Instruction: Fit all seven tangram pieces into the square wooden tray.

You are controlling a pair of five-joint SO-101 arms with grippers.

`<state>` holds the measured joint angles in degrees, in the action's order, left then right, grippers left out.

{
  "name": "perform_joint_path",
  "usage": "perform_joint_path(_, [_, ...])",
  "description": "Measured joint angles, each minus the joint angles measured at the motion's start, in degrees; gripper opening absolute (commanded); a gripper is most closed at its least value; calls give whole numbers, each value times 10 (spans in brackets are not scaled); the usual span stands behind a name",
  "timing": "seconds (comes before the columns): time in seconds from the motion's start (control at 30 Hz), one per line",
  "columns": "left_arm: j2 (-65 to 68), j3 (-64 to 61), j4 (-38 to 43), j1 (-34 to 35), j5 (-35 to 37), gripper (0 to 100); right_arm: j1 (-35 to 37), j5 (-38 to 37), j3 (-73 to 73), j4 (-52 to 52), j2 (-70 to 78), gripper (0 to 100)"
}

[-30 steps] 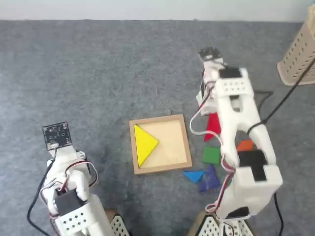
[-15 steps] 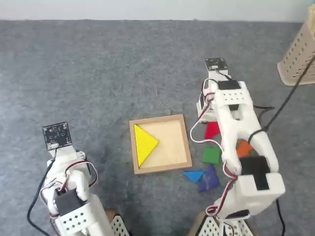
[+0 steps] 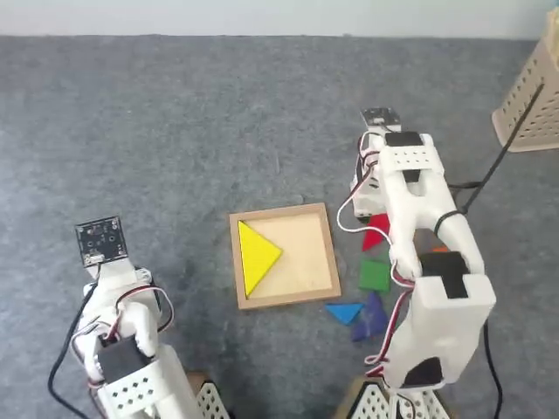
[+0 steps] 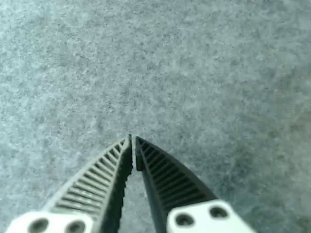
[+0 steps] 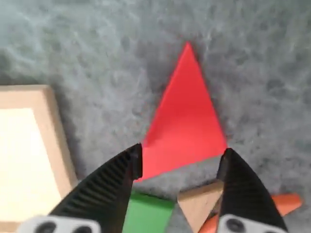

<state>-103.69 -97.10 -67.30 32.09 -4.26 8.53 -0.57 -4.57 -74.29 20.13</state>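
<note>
The right gripper (image 5: 182, 150) hangs open astride the red triangle (image 5: 187, 111); closing, it may skid off the flat piece. The left gripper (image 4: 133, 139) rests closed.

One overhead camera, two wrist cameras.
My high view looks down from behind the rig; each wrist camera sits close over the carpet (image 4: 194, 58), and the right one shares the red triangle (image 5: 187, 121) and tray (image 5: 53, 136) corner with the overhead.

surface: grey felt mat (image 3: 175, 131) | far right edge: beige perforated basket (image 3: 527, 92) | top: pale wall (image 3: 262, 16)
</note>
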Motion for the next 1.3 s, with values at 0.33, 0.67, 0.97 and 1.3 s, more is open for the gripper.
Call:
perform_joint_path(0.33, [0,0,0,-1,0,13,-8,-4,7,5,33,257])
perform_joint_path(0.67, [0,0,0,-1,0,13,-6,7,12,6,40,256])
perform_joint_path(0.97, [0,0,0,-1,0,13,-5,55,12,8,40,256])
perform_joint_path(1.3, [0,0,0,-1,0,13,-5,55,11,21,40,256])
